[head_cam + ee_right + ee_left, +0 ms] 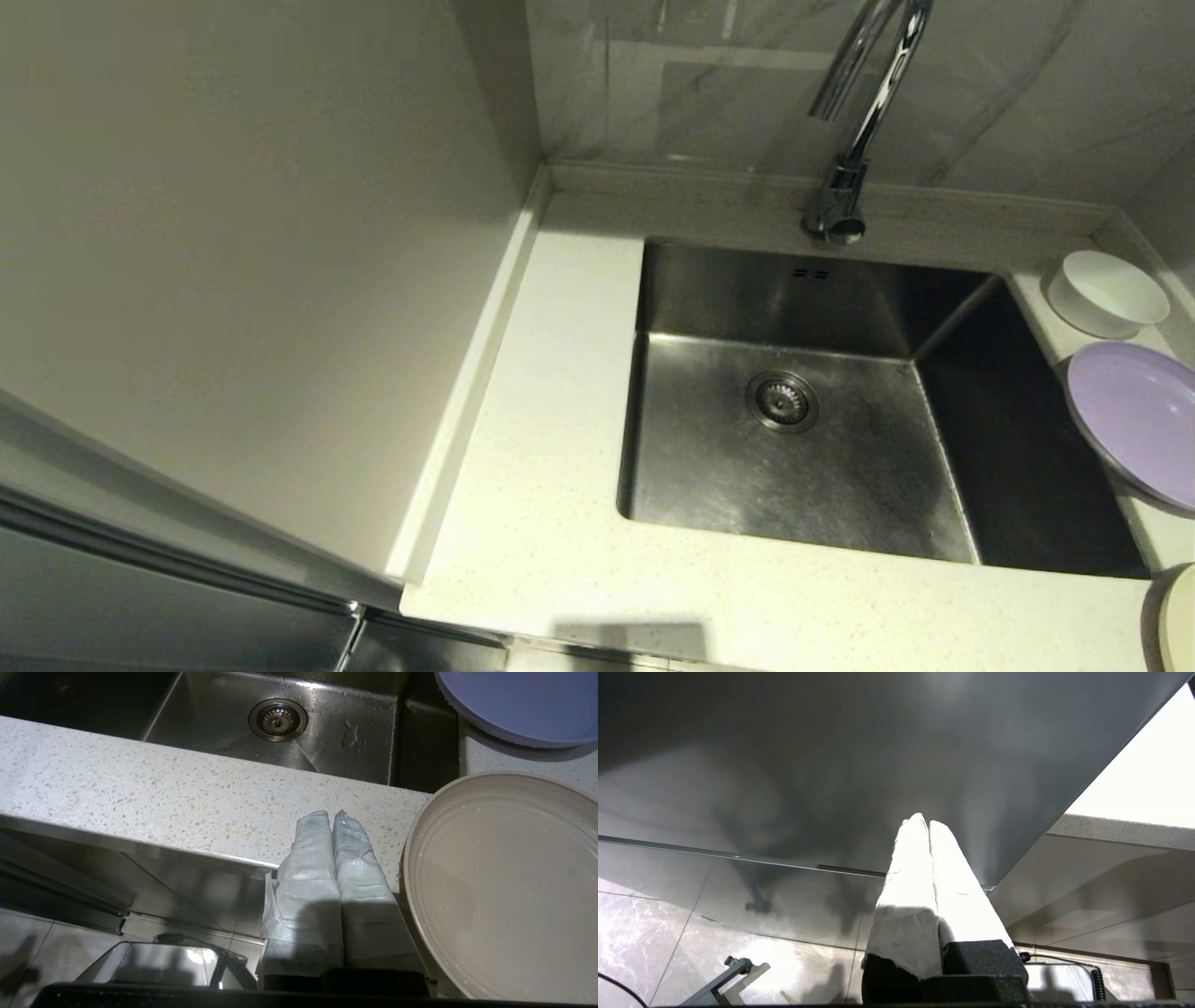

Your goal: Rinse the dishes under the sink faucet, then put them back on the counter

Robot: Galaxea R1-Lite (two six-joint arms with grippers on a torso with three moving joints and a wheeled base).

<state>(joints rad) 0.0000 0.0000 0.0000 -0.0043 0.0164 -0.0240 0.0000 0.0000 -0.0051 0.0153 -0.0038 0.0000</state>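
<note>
The steel sink holds nothing but its drain strainer, below the chrome faucet. On the counter to the sink's right stand the white bowl, the lilac plate and, at the near right corner, the cream plate. Water drops dot the cream plate in the right wrist view. My right gripper is shut and holds nothing, just off the counter's front edge beside that plate. My left gripper is shut and holds nothing, low beside a grey cabinet panel.
A tall pale cabinet wall bounds the counter on the left. A marble backsplash rises behind the faucet. The lilac plate overhangs the sink's right rim a little. Tiled floor lies below the counter front.
</note>
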